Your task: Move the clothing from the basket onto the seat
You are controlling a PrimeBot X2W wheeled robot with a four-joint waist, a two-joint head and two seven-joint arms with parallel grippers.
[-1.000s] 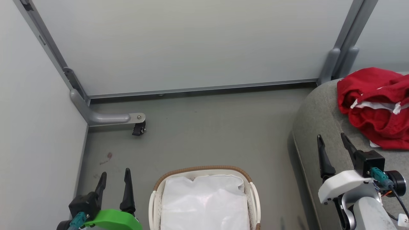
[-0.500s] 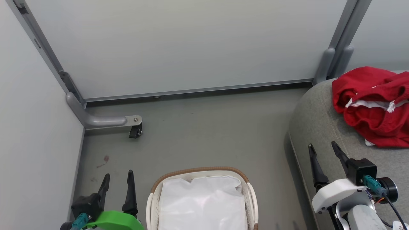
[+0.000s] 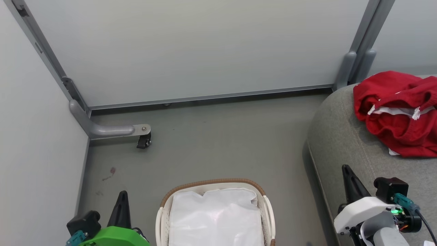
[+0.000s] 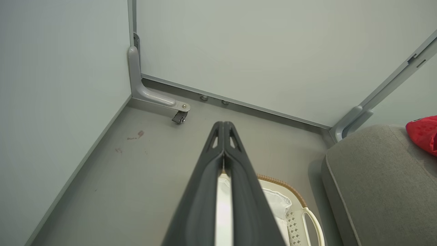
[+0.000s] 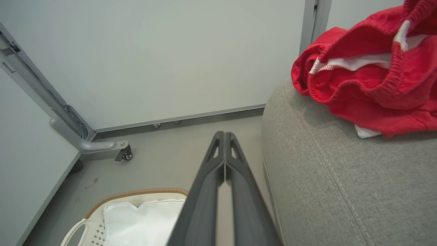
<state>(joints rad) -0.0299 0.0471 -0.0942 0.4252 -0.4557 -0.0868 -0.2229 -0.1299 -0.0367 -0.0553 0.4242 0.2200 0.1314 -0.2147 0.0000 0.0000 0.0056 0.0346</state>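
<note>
Floor (image 3: 211,136): grey, walled by pale partition panels (image 3: 205,44), which leaves a tight corner to work in. Seat (image 3: 338,140): grey woven cushion on the robot's right, its rounded edge well above floor level, so it makes a broad, stable landing surface. Clothing (image 3: 392,112): a rumpled red heap with white trim lies on the seat, back from the rounded edge. It is bunched rather than spread, which looks consistent with being dropped, not laid out. How many garments are in the heap cannot be told. Basket (image 3: 213,181): stands on the floor, near the seat's front and between the two arms, within reach of either. The white liner (image 3: 215,218) lies flat across the part of the interior in view, and the near end is cut off by the frame. Judgement: basket emptied, transfer likely complete. Left gripper (image 3: 122,195): fingers pressed together on nothing, raised above the basket's level, to its left. Right gripper (image 3: 345,168): fingers likewise together and empty, over the seat's front edge, well apart from the clothing. Both look parked.
</note>
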